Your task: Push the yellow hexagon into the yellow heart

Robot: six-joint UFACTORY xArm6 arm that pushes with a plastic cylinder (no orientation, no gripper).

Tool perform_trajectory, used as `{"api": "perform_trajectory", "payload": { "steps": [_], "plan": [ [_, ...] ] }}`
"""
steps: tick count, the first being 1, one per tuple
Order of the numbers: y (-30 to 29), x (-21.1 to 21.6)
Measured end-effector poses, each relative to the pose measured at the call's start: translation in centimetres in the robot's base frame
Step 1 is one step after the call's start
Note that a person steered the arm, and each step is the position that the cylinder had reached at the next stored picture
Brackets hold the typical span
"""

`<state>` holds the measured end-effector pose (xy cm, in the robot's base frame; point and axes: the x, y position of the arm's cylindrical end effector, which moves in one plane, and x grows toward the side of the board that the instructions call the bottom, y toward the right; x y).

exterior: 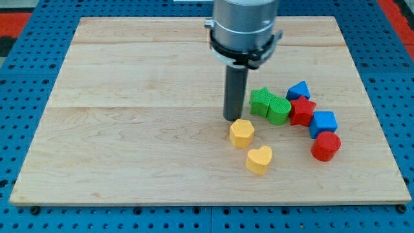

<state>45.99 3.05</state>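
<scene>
So there's no pincer on this arm at all, just a straight dark rod, so nothing to be released or clenched or grasping. My tip (233, 119) sits on the wooden board (129, 129), right at the upper-left edge of the yellow hexagon (242, 133). Can't tell for sure whether it's actually touching the block or just a hair off it, since the rod's end and the hexagon's top edge kind of blend together there.

The yellow heart (259, 159) is just below and slightly to the view's right of the hexagon, close but with a thin gap of bare wood between them.

Off to the view's right of the rod there's a cluster: a green star (261, 99) pressed against a green block (279, 110) that looks rounded, shape hard to pin down. Next comes a red star (302, 111), with a blue triangle (298, 90) above it, partly tucked behind. A blue cube (323, 122) and a red cylinder-ish block (325, 146) finish the chain.

The grey arm housing (244, 26) is cut off at the view's top.
</scene>
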Motion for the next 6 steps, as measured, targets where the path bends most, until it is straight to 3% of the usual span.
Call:
{"api": "perform_trajectory", "payload": {
  "steps": [2, 3, 5, 6],
  "plan": [
    [-0.4, -1.0],
    [0.8, 2.2],
    [10.6, 4.2],
    [10.6, 1.5]
  ]
}}
